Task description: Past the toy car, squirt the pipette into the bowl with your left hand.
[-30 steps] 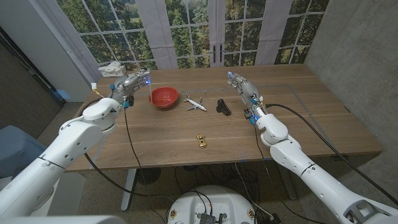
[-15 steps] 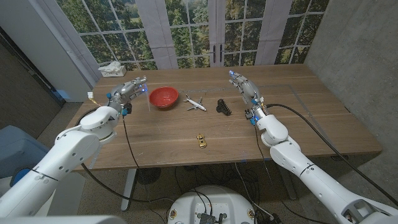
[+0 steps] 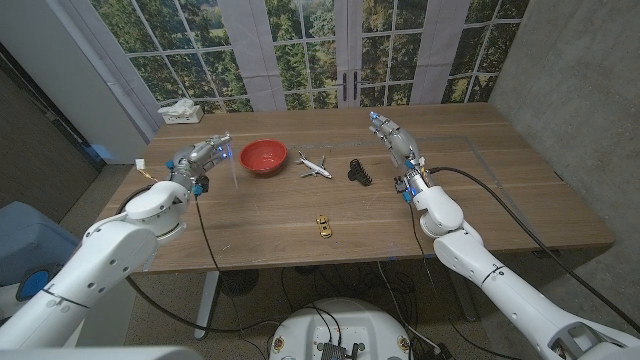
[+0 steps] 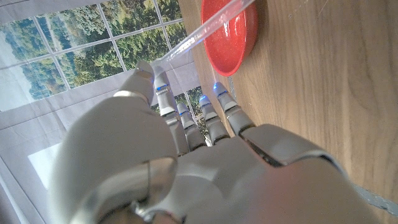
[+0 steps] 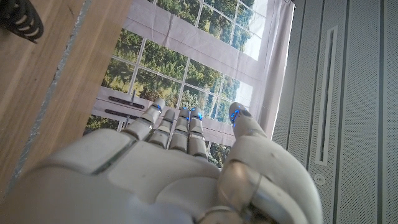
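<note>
Pipette (image 4: 205,32), pinched in the left hand (image 3: 197,155), should go down toward the table left of the bowl (image 3: 264,156), then be let go; the right hand (image 3: 391,137) holds nothing, fingers extended.

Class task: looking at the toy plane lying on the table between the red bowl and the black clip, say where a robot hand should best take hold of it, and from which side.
Probably the toy plane's slim body, just behind the wings, pinched from above. It lies flat with its wings spread sideways, so coming in low from either side would likely meet a wing first.
</note>
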